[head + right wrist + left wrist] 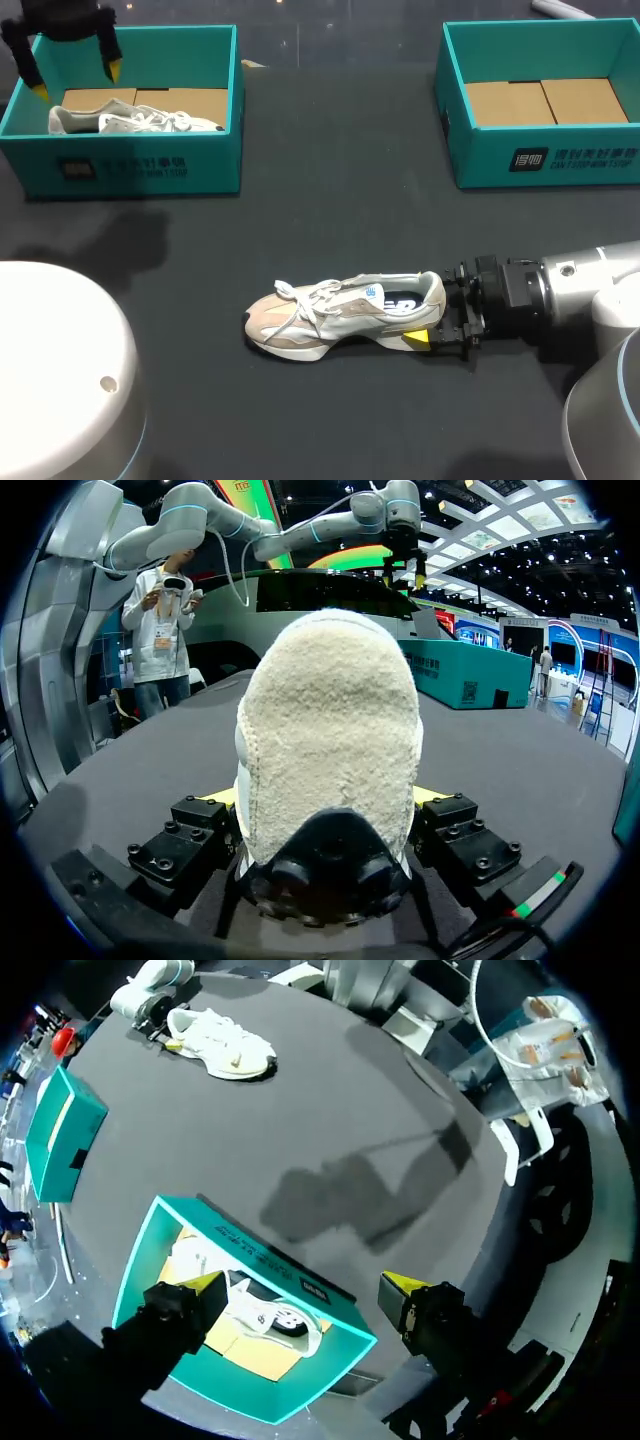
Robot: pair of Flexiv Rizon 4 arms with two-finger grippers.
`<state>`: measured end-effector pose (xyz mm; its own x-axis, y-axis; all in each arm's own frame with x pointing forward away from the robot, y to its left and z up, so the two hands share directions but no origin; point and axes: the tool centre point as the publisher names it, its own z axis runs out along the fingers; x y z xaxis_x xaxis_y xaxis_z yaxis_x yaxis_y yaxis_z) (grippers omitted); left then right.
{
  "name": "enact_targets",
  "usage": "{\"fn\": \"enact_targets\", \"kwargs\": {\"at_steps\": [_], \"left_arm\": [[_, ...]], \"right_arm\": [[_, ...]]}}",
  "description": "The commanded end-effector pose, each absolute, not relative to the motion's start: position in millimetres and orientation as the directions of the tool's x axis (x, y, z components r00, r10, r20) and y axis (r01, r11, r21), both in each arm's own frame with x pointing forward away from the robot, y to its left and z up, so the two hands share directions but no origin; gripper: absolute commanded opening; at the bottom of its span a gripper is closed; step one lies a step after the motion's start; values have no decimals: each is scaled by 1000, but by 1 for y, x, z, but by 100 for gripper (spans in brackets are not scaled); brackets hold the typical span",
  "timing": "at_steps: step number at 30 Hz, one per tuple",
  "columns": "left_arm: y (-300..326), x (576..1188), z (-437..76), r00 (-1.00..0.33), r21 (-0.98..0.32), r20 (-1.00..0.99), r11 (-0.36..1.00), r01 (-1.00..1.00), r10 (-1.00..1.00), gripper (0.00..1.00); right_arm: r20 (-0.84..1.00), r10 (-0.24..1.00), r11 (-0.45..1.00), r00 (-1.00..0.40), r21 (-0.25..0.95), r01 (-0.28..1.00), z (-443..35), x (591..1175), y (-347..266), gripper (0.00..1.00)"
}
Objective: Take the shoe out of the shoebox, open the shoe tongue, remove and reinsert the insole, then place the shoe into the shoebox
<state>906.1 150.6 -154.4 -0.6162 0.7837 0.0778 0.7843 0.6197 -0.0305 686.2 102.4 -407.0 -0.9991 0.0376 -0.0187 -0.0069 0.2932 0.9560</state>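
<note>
A beige and white shoe [335, 315] stands on its sole in the middle of the dark table, toe to the left. My right gripper [432, 312] is shut on its heel. From the right wrist the fleecy heel [330, 750] fills the gap of the right gripper [325, 815], touching both fingers. A second white shoe [130, 122] lies in the left teal shoebox [130, 165]. My left gripper [75, 80] hangs open above that box's far left corner. In the left wrist view the left gripper [300, 1290] is spread wide over the box [330, 1305] and its shoe [262, 1317].
An identical teal shoebox [545, 165] at the back right holds only cardboard. The white housings of my arms rise at the front left [60, 370] and front right [600, 420]. Dark table surface lies bare between the boxes and the shoe.
</note>
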Motion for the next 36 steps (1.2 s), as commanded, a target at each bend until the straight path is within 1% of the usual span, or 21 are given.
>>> {"fn": "enact_targets", "kwargs": {"at_steps": [1, 15, 18, 23, 25, 30, 33, 36], "left_arm": [[142, 896, -156, -774, -92, 19, 772, 629, 633, 100], [142, 896, -156, -774, -92, 19, 772, 629, 633, 100], [133, 875, -145, -797, -68, -36, 794, 604, 603, 100], [106, 836, -141, -887, 95, -48, 886, 453, 459, 100], [96, 823, -137, -922, 77, -40, 922, 381, 384, 100], [66, 797, -140, -991, 124, -44, 985, 118, 124, 100], [52, 789, -144, -1000, 84, -10, 996, -6, -5, 100], [38, 782, -146, -995, 39, 44, 995, -92, -94, 100]], "right_arm": [[-18, 37, 297, -999, 955, -7, -407, 685, 101, 0], [-18, 37, 297, -999, 955, -7, -407, 685, 101, 0], [-18, 37, 297, -999, 955, -7, -407, 685, 101, 0], [-18, 37, 297, -999, 955, -7, -407, 685, 101, 0], [-18, 37, 297, -999, 955, -7, -407, 685, 101, 0], [-18, 37, 297, -999, 955, -7, -407, 685, 101, 0], [-18, 37, 297, -999, 955, -7, -407, 685, 101, 0], [-18, 37, 297, -999, 955, -7, -407, 685, 101, 0]]}}
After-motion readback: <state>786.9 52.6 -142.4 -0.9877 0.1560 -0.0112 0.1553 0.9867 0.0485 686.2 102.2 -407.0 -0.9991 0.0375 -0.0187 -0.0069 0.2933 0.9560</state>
